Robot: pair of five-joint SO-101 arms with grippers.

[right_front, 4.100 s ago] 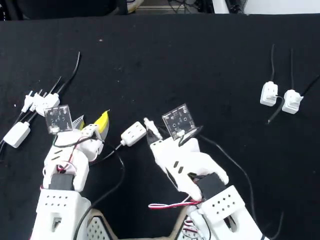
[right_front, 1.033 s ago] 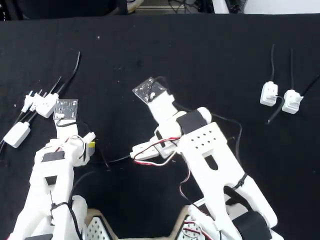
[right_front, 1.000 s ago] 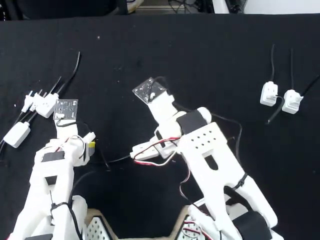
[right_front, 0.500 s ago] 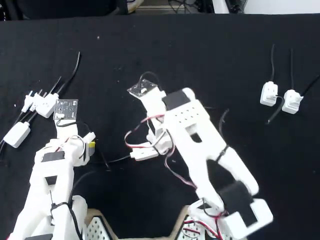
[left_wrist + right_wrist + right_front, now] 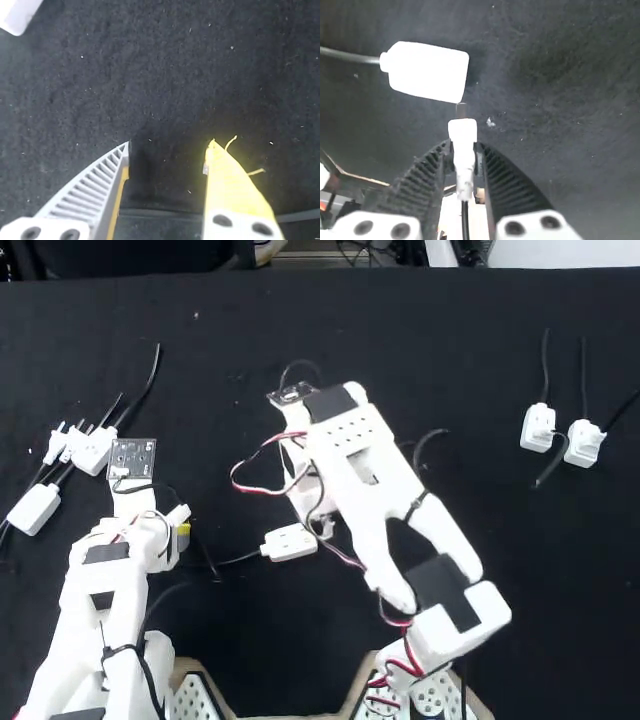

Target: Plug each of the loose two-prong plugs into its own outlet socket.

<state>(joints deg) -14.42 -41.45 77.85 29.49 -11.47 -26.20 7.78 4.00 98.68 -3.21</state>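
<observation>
My right gripper [image 5: 462,146] is shut on a white two-prong plug [image 5: 462,136], whose cord runs back between the fingers. The prongs point at one end of a white outlet socket [image 5: 426,71] and sit just short of it or touching it; I cannot tell which. In the high view that socket [image 5: 291,541] lies on the black table under the folded-over right arm [image 5: 345,455]. My left gripper [image 5: 167,150] hangs open over bare black cloth, with nothing between its grey and yellow fingers.
A cluster of loose white plugs [image 5: 78,443] and a white outlet block [image 5: 33,508] lie at the far left. Two white plug-and-socket pairs [image 5: 538,427] [image 5: 584,443] with black cords sit at the far right. A white corner [image 5: 17,15] shows past the left gripper.
The right arm has swung farther out over the table and folded down, and the outlet socket now lies nearer the arms than four seconds ago. The left arm drew back earlier and keeps still.
</observation>
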